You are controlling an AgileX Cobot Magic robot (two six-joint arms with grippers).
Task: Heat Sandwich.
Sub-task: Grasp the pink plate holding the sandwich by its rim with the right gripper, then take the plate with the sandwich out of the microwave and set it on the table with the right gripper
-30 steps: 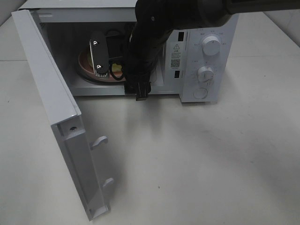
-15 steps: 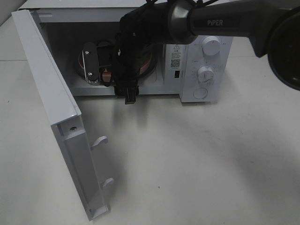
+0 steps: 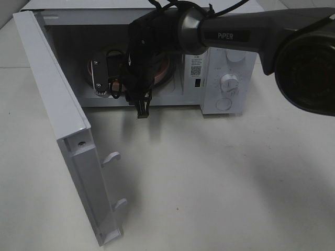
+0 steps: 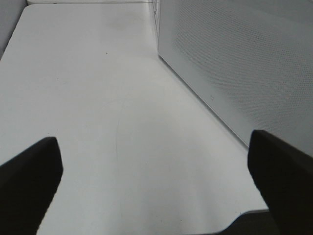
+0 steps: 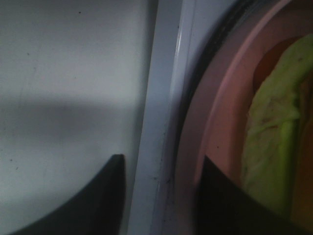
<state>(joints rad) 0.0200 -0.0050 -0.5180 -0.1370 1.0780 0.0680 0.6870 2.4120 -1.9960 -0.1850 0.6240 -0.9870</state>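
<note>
Right wrist view: right gripper (image 5: 159, 196), jaws apart with a gap and the pink plate's rim between them, at the microwave's (image 3: 225, 68) front sill. Just beyond, the sandwich (image 5: 274, 147) lies on the pink plate (image 5: 215, 122) inside the cavity. Left gripper (image 4: 156, 181) spread wide over the table (image 4: 98, 98).

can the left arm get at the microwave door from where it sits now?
Probably yes. The left end effector hangs open over bare table beside the outer face of the microwave's open door, nothing between. The open door swings out on that side.
</note>
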